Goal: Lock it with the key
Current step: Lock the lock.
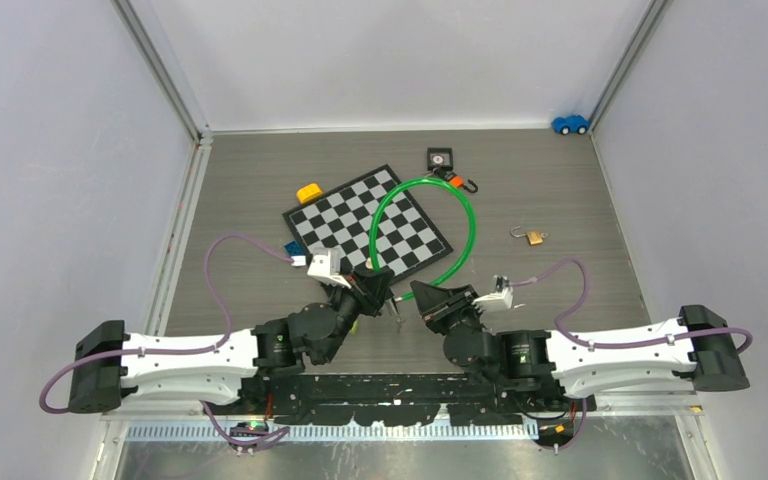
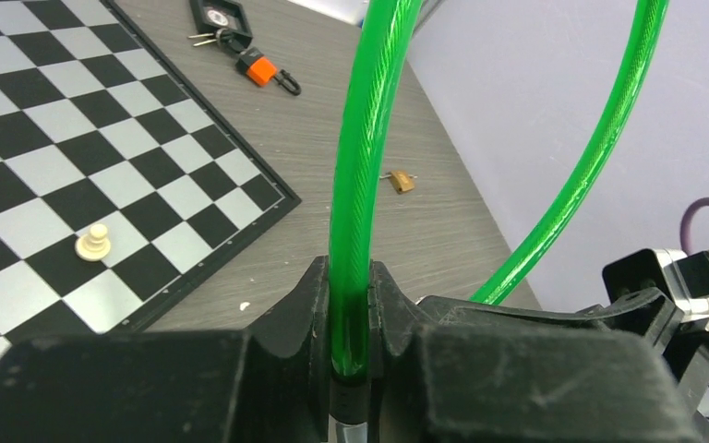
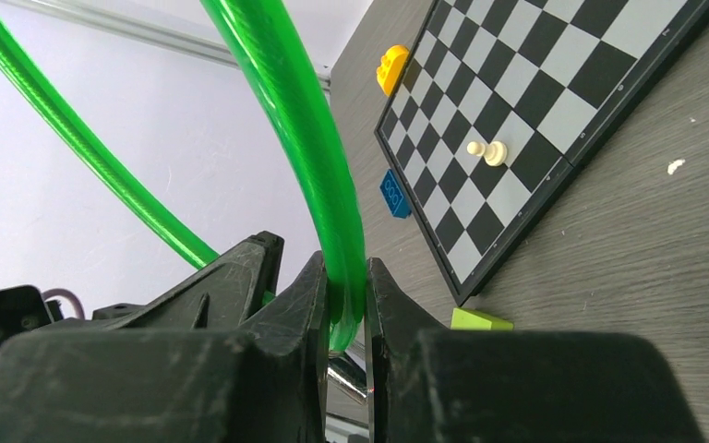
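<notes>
A green cable lock [image 1: 471, 225] arches up from the table's middle. My left gripper [image 1: 378, 280] is shut on one end of it; the left wrist view shows the cable [image 2: 360, 185] pinched between the jaws [image 2: 349, 314], with a black collar and a metal tip below. My right gripper [image 1: 425, 293] is shut on the other end [image 3: 318, 148], held between its jaws [image 3: 344, 305]. The two ends are joined together. The keys [image 2: 205, 38] lie at the back on a black fob [image 1: 440, 160] with an orange clip [image 1: 457, 181].
A chessboard [image 1: 360, 225] lies under the loop with a white pawn [image 2: 93, 244] on it. A small brass padlock [image 1: 534, 237] lies to the right. A yellow toy [image 1: 308, 192], a blue brick [image 1: 293, 248], a lime brick [image 3: 480, 319] and a blue car [image 1: 570, 124] lie around.
</notes>
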Motion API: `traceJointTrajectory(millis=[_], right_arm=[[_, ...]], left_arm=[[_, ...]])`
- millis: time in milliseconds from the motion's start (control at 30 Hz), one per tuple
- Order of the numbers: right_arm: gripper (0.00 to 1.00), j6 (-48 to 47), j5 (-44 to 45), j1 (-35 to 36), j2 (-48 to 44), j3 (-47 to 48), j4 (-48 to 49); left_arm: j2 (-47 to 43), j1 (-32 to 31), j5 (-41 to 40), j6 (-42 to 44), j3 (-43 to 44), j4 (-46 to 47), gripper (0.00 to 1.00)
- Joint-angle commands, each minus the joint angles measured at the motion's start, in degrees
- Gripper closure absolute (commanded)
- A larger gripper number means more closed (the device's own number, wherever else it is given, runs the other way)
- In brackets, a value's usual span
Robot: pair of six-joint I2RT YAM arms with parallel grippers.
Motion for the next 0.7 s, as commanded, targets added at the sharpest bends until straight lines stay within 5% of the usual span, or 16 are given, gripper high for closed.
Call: traceJointTrajectory(millis=[0, 233, 667], right_arm=[[1.0, 7.1, -1.8, 0.5, 4.2, 0.1, 4.2], [0.99, 8.0, -4.4, 0.6, 7.2, 0.3, 6.5], [0.62, 5.3, -2.0, 0.5, -1.3, -3.0, 1.9]], left_arm=[[0.8, -0.2, -0.7, 1.4, 0.3, 8.3, 1.0], [0.5, -0.2, -0.7, 3.3, 0.4, 9.5, 1.0], [-1.2, -0.2, 0.3, 6.3, -0.7, 9.7, 1.0]])
